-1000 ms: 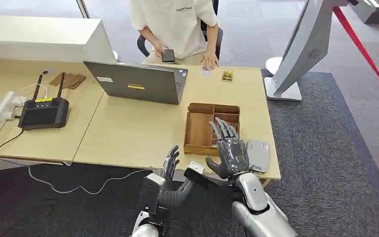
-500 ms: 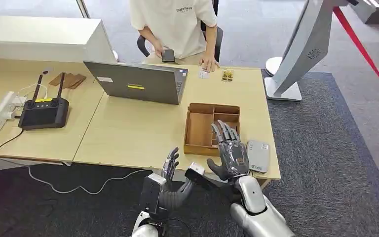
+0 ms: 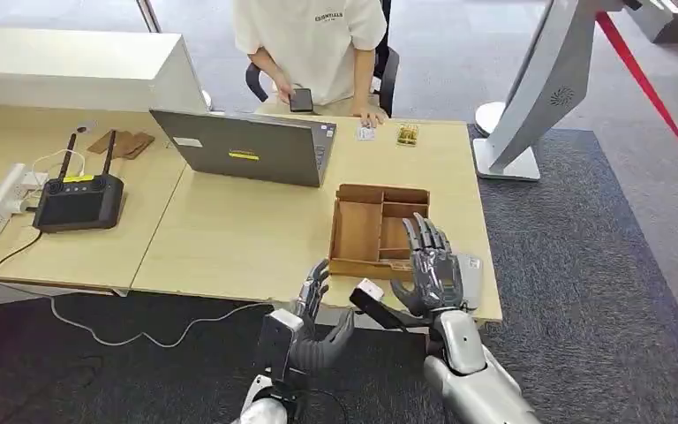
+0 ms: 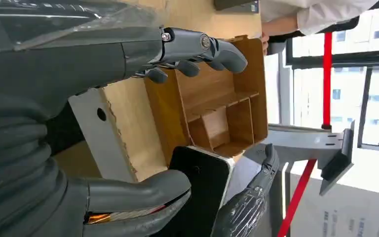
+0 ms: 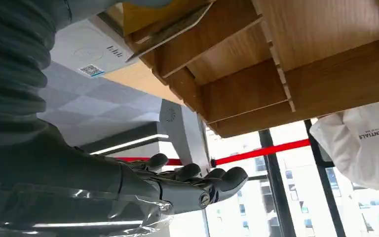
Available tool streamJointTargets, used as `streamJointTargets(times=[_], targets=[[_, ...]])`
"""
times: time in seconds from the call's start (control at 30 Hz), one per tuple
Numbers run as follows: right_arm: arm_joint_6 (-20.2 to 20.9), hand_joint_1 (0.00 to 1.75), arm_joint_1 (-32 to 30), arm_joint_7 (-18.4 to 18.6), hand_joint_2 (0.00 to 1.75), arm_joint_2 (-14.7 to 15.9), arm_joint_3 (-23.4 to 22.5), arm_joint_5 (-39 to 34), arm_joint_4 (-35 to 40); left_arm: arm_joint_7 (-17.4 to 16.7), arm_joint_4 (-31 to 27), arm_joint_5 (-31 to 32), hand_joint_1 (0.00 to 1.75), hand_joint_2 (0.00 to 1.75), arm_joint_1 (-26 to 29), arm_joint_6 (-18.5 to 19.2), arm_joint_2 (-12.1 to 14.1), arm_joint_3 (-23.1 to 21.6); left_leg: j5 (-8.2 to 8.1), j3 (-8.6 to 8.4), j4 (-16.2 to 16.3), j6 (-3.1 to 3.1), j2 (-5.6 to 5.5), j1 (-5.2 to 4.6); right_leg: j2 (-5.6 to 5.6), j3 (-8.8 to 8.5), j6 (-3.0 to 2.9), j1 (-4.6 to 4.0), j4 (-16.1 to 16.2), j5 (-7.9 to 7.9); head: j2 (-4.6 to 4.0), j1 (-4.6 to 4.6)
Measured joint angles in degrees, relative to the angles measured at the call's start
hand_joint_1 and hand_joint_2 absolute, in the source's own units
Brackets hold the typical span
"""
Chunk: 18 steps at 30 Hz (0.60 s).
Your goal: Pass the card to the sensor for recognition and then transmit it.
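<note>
The robot stands at the near edge of the light wooden table [image 3: 229,238], both arms raised in front of it. Its left hand [image 3: 313,305] hangs just off the table's near edge, fingers spread and pointing up, and holds nothing; in the left wrist view the camera mount on the right wrist shows black and glossy beyond the thumb. The right hand [image 3: 433,269] is held upright with its back turned toward the robot, fingers spread and empty, over the near right corner of the table, in front of the grey sensor pad [image 3: 470,269], which it partly hides. The sensor lies flat at the table's near right corner, just right of the brown wooden tray [image 3: 357,231] with its several compartments; the card lies on the far side of the table by a person's hand, far from the sensor. Farther back sits an open grey laptop [image 3: 247,146], its back toward the robot, and a black controller with two antennas [image 3: 79,199] rests on the left. A person in a white shirt [image 3: 313,35] sits at the far side, one hand holding a phone [image 3: 300,99], the other on the table edge. A grey stand [image 3: 538,88] rises from the carpet on the right.
</note>
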<state>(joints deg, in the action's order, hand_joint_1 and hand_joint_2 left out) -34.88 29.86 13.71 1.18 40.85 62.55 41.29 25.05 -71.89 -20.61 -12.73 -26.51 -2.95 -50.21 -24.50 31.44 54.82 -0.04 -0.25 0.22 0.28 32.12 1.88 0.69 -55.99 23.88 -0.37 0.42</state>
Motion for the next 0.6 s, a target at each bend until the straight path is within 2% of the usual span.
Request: streamJointTargets(times=[0.6], targets=[[0.0,0.0,1.9,-0.4,1.75,0.9,-2.4,-1.6,-4.5,0.5,0.4,-0.1,0.0,1.75,-0.4,0.8,-0.3,-0.1,0.0,0.0,0.0,0.0,0.0,0.0,0.0,0.0,0.0,0.0,0.0,0.0,0.0,0.0]])
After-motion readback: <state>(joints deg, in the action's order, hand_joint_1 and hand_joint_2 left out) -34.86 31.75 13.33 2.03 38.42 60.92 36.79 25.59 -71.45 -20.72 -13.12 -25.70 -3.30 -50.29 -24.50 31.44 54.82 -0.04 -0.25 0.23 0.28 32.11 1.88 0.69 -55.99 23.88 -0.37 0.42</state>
